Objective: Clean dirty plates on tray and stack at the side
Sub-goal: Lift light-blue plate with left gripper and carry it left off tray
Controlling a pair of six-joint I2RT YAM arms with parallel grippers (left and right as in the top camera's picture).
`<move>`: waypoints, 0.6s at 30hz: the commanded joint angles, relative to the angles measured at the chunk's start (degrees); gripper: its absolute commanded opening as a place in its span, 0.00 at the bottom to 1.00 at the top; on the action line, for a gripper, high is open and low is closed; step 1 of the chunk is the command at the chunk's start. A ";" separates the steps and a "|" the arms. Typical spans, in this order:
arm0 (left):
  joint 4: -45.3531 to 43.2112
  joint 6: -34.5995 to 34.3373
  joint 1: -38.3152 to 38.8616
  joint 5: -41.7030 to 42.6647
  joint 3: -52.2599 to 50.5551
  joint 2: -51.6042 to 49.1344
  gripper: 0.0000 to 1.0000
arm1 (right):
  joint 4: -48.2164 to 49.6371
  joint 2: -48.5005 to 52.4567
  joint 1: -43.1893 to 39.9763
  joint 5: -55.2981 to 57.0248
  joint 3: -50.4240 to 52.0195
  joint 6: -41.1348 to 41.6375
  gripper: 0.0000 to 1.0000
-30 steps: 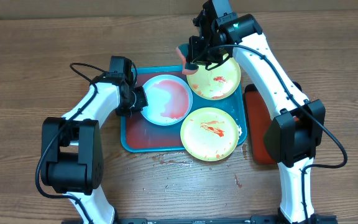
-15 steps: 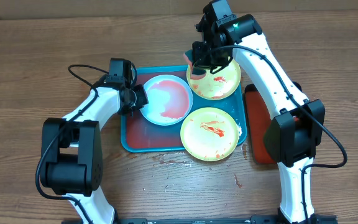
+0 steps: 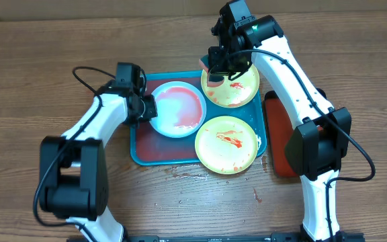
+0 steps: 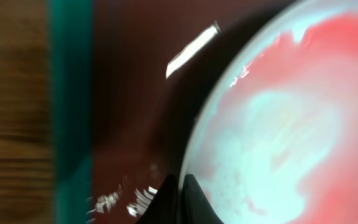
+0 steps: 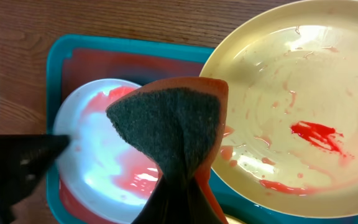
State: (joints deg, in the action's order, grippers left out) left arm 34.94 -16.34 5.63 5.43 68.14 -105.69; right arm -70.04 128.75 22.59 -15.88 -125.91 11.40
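Note:
The teal tray (image 3: pixel 138 152) holds all three dirty plates. The light blue plate (image 3: pixel 177 107) with pink-red smears lies at its left. One yellow-green plate (image 3: pixel 239 91) is at the back right and the other (image 3: pixel 226 144) at the front right. My left gripper (image 3: pixel 147 107) is shut on the blue plate's left rim; the left wrist view shows the jaws (image 4: pixel 182 186) pinching that rim (image 4: pixel 278 137). My right gripper (image 3: pixel 215 67) is shut on an orange sponge (image 5: pixel 173 118) with a dark scouring face, hanging over the back plate's (image 5: pixel 291 106) left edge.
A smaller dark red tray (image 3: pixel 277 134) lies on the wooden table just right of the teal tray, under my right arm. The blue plate (image 5: pixel 98 155), the teal rim (image 5: pixel 61 50) and my left gripper's fingers (image 5: pixel 17 155) show in the right wrist view.
My right gripper has carried the sponge a little right and down, to above the back yellow-green plate's left edge. My left gripper has stayed on the blue plate's rim, shifting slightly.

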 commanded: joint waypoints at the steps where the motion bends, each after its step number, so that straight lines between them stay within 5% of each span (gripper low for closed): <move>1: 0.94 7.56 -0.31 -7.48 5.20 7.91 0.04 | 0.28 -1.46 -0.13 0.42 -1.25 -1.05 0.04; 10: 1.01 15.13 3.89 -24.39 5.53 12.59 0.04 | 0.28 -1.46 -0.13 0.66 -1.25 -1.03 0.04; 18: 0.76 14.40 12.09 -45.86 5.53 12.57 0.04 | 0.28 -1.46 -0.17 3.06 -1.25 -0.98 0.04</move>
State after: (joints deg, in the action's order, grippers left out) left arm 36.18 -2.74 14.87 -27.27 73.12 -93.23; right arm -70.04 128.75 22.59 -14.00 -125.91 10.66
